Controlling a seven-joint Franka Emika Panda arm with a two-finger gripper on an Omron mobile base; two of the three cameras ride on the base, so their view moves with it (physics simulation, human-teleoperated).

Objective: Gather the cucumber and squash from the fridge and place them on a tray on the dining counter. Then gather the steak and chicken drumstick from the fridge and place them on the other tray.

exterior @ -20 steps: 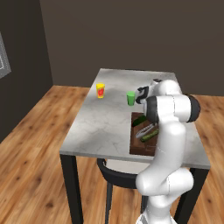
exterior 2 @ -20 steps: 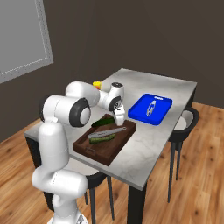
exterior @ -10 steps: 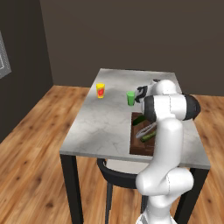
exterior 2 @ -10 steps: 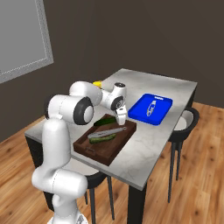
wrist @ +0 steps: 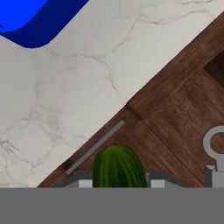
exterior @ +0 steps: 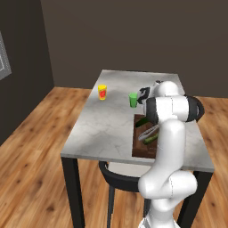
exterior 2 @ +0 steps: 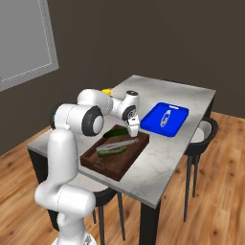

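Note:
My gripper (exterior 2: 133, 130) hangs over the far end of the dark brown wooden tray (exterior 2: 103, 165) on the dining counter (exterior 2: 184, 95). It is shut on a dark green striped squash (wrist: 118, 166), whose rounded end pokes out between the fingertips in the hand view. From the right base view the squash (exterior 2: 116, 132) lies low across the tray's far rim. A lighter green cucumber (exterior 2: 113, 152) lies inside the tray (exterior: 141, 150). The blue tray (exterior 2: 165, 118) sits just past the gripper, with a small silver piece on it. The fridge, steak and chicken drumstick are out of view.
A silver utensil (exterior 2: 118, 143) lies in the brown tray beside the cucumber. A yellow cup (exterior: 102, 92) and a green cup (exterior: 132, 99) stand on the counter to the left of the hand. Dark chairs (exterior 2: 204, 132) (exterior: 119, 174) sit at the counter's sides.
The hand has shifted only slightly over the tray's far end. It keeps its grip on the squash.

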